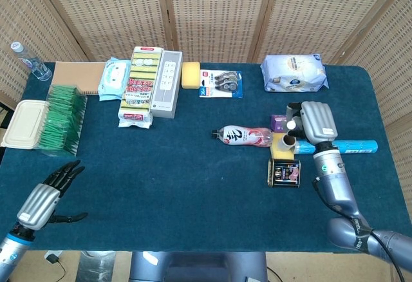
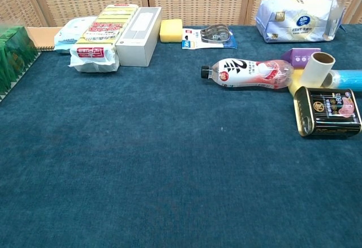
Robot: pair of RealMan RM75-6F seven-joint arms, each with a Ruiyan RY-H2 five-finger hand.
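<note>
Desk (image 1: 193, 185), dark blue cloth top, items along far edge and right side.
Far edge: green packets (image 1: 61, 118), sponge packs (image 1: 140, 85), white box (image 1: 166, 83), yellow sponge (image 1: 190, 75), wipes pack (image 1: 293, 72). Right: bottle (image 1: 243, 136) on its side, black tin (image 1: 284, 172), blue tube (image 1: 344, 146).

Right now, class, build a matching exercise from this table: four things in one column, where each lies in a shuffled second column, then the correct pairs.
Things:
1. pink-labelled clear plastic bottle
2. black rectangular tin
3. yellow sponge block
4. beige lidded food container

Places:
A. far edge, between the white box and the carded tape pack
B. left edge, beside the green packets
C. on its side, cap pointing left, mid-table
D. nearest the front edge, below the cardboard tube

Pairs: 1-C, 2-D, 3-A, 4-B
</note>
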